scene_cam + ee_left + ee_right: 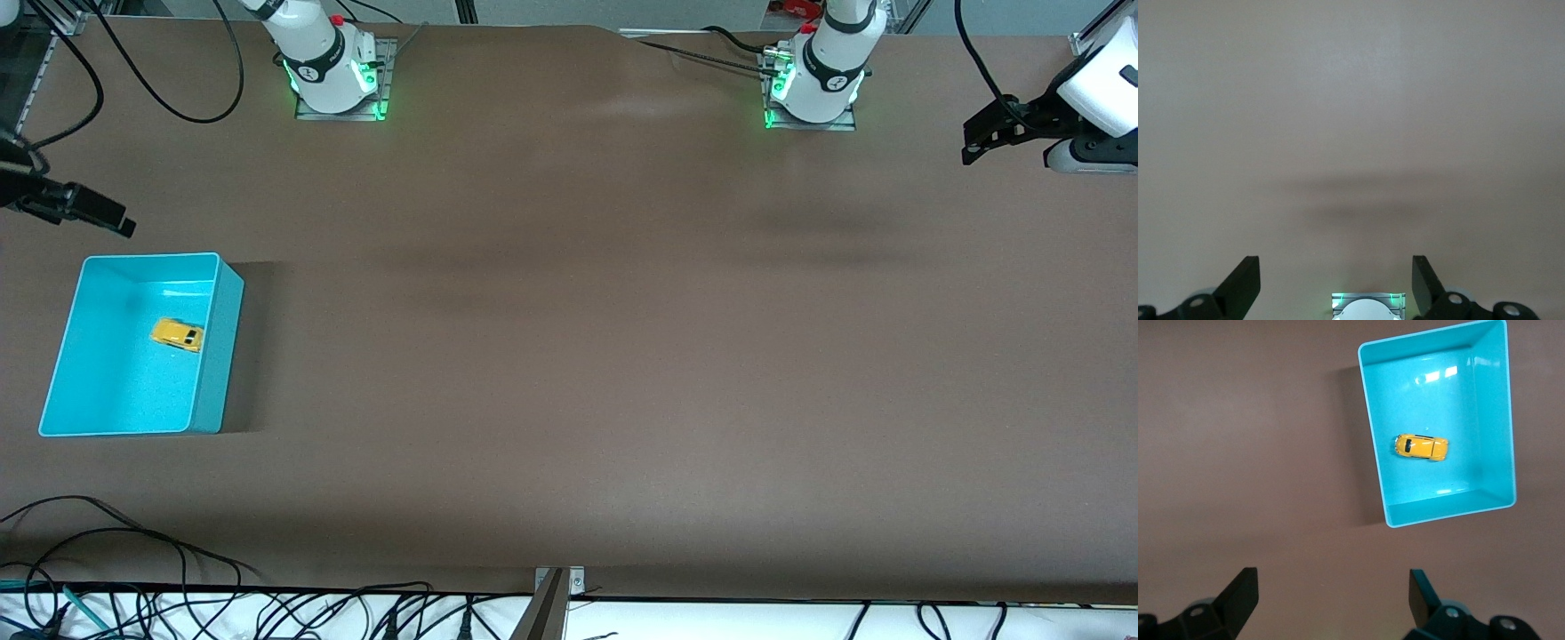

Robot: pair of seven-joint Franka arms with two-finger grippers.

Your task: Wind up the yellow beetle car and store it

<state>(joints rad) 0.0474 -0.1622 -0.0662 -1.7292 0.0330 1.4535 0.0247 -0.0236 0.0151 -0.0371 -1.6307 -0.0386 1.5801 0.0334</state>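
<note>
Yellow beetle car upright in turquoise bin, lengthwise across it

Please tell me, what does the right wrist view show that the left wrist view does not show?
Only the right wrist view shows the turquoise bin with the yellow beetle car lying in it, and the open right hand above bare table beside the bin. Only the left wrist view shows the open left hand and an arm base with green light. Both show the brown table and empty hands.
</note>
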